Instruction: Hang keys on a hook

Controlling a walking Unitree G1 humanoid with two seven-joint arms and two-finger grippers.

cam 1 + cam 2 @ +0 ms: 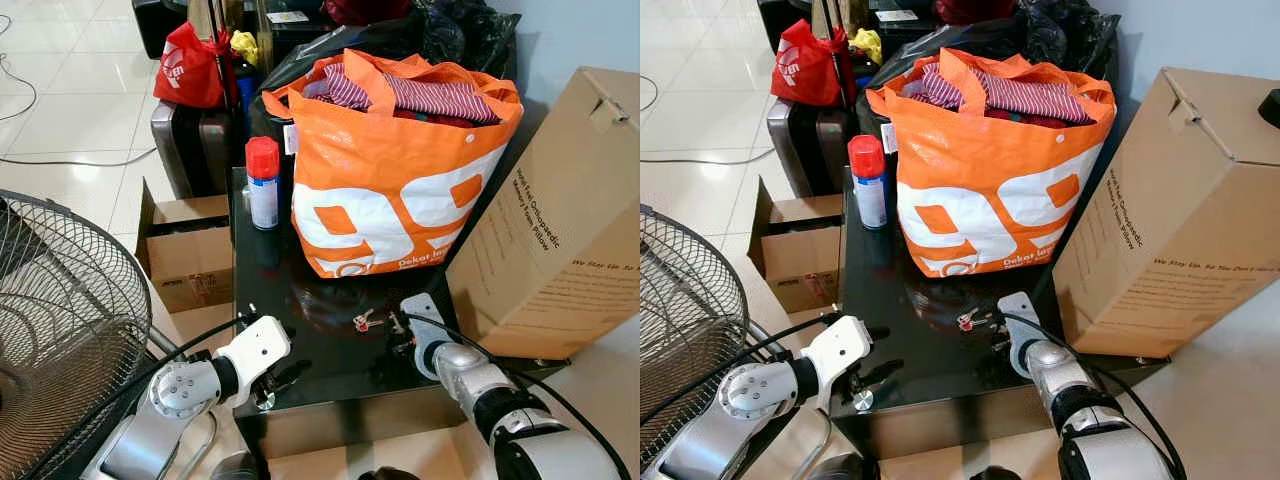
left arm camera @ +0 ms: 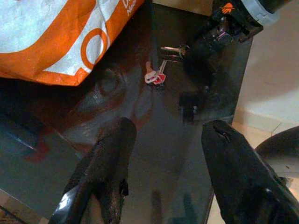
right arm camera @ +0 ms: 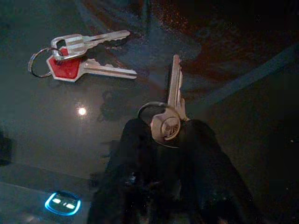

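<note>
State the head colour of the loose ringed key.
Red head, clearest in the right wrist view.

Head eyes overlook black table (image 1: 330, 350); wrist cams close, sharing keys (image 3: 74, 58).

A glossy black low table (image 1: 300, 350) stood in the middle, its top mirroring what stood on it. The floor (image 1: 70, 90) was pale glazed tile, with a thin cable trailing across it at the far left. A light bluish wall (image 1: 570, 35) rose at the far right. A wire fan guard (image 1: 60, 300) sat at the near left. Cardboard boxes flanked the table: an open one (image 1: 185, 255) on the left, a tall closed one (image 1: 560, 230) on the right. Dark suitcases (image 1: 195, 145) stood beyond.
</note>
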